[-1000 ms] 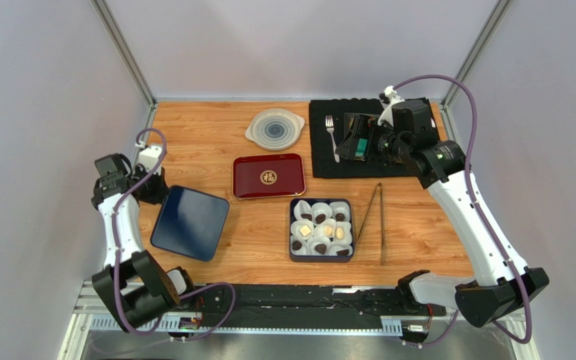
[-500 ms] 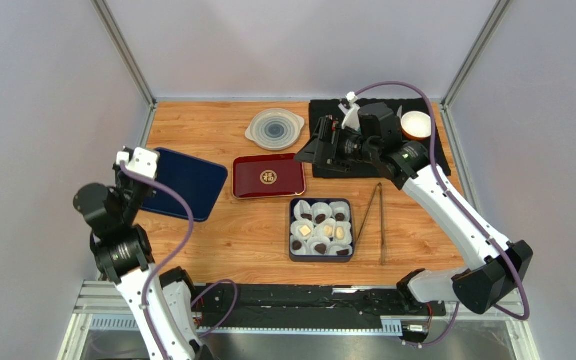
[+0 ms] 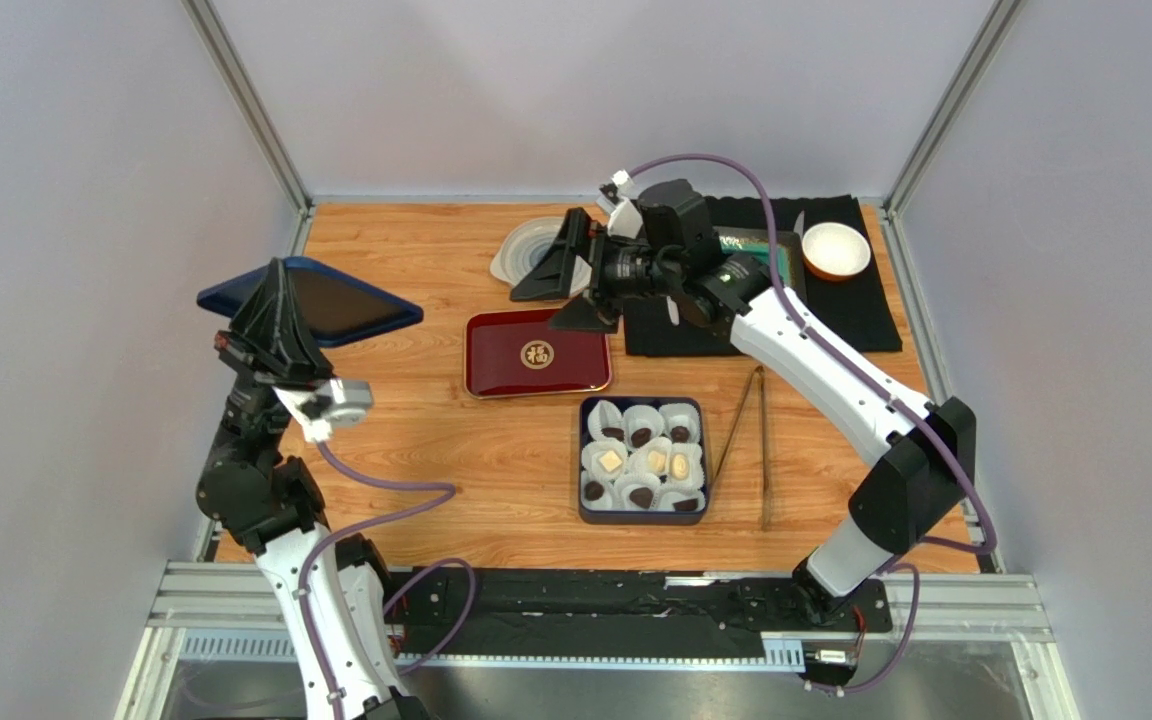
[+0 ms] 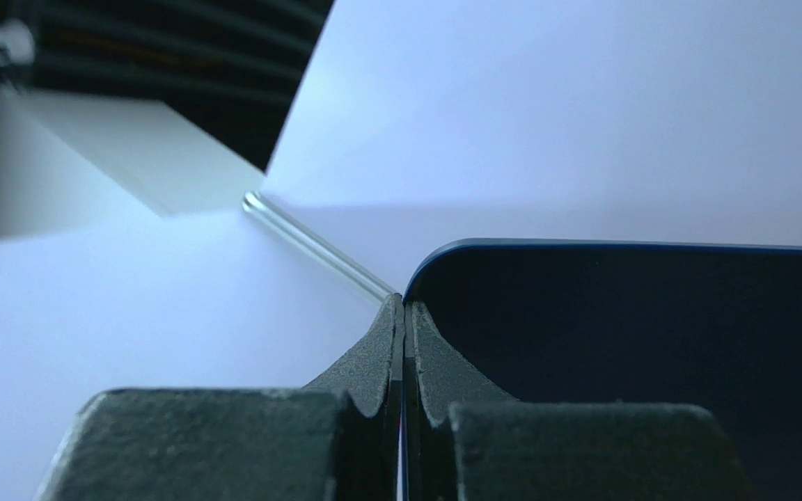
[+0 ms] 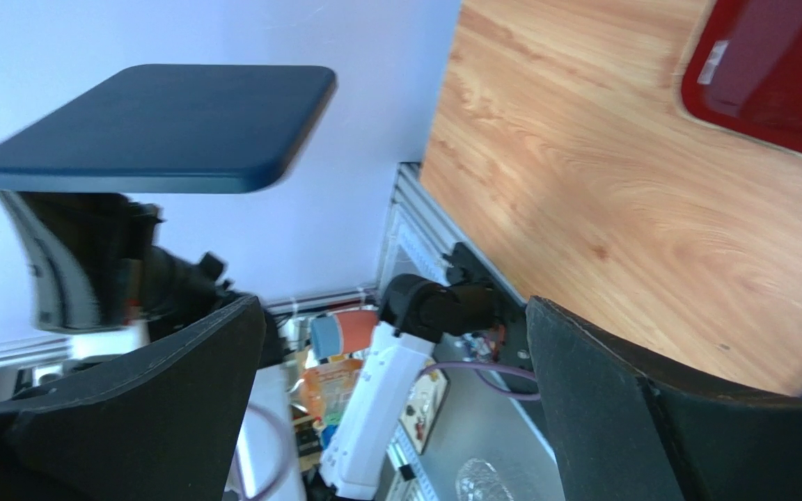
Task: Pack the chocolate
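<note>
**Ana:** From overhead, where did the chocolate [image 3: 639,438] lie?

**Ben:** In crinkled white paper cups [image 3: 605,417] inside a dark blue square box [image 3: 644,518], near the near edge of the wooden surface [image 3: 432,450], a little right of its middle. Most pieces were dark brown, a few cream.

**Ana:** And the claws?

**Ben:** Both were well apart from it. The left claw [image 3: 283,273] was raised at the left edge, clenched on the rim of a flat dark blue square lid with rounded corners [image 3: 342,305], which it held in the air. The right claw [image 3: 537,308] was spread wide and held nothing. It hung toward the back edge, between a clear round glass lid [image 3: 530,240] and a red rectangular lacquer tray with a gold emblem [image 3: 537,354]. That tray lay between this claw and the box.

**Ana:** Anything else on the surface?

**Ben:** Slim tongs [image 3: 748,435] lay just right of the box. A small white bowl [image 3: 835,249] stood on a black mat [image 3: 868,315] in the back right corner.

**Ana:** The left wrist view?

**Ben:** The left claw [image 4: 403,305] had its fingers [image 4: 369,355] pressed together on the lid [image 4: 635,355]. No chocolate showed.

**Ana:** The right wrist view?

**Ben:** The right claw [image 5: 393,308] had its fingers [image 5: 133,418] far apart with nothing between them. Beyond them were the raised lid [image 5: 165,125], the wood [image 5: 604,188] and a corner of the red tray [image 5: 782,73]. No chocolate showed there either.
</note>
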Robot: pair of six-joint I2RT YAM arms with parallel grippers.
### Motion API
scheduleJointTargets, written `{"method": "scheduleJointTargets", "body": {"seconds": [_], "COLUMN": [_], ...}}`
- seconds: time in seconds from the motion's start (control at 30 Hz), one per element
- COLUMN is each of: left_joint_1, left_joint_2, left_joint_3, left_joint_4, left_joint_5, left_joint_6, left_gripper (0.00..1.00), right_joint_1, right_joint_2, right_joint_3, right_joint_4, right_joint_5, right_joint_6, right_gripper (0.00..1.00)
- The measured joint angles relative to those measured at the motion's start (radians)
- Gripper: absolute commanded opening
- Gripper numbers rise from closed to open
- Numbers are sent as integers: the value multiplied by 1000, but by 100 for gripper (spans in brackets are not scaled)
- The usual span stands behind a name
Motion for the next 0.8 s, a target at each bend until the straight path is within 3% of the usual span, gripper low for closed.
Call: {"method": "scheduleJointTargets", "body": {"seconds": [0.1,0.23,0.47,0.8], "left_joint_1": [0,0,0,0], "left_joint_2": [9,28,43,51], "left_joint_3": [-95,-186,-243,-243], "left_joint_4": [240,422,505,532], "left_joint_5": [92,189,225,222], "left_joint_6": [102,225,352,414], "left_gripper": [0,0,0,0], "right_joint_1": [37,84,169,263], "right_joint_2": [27,42,114,277], "right_joint_3": [39,53,40,47], "right_joint_4": [44,163,433,630], "right_joint_5": [-15,-34,-34,34], "right_joint_6": [53,146,360,607], "right_gripper": [99,99,99,100]}}
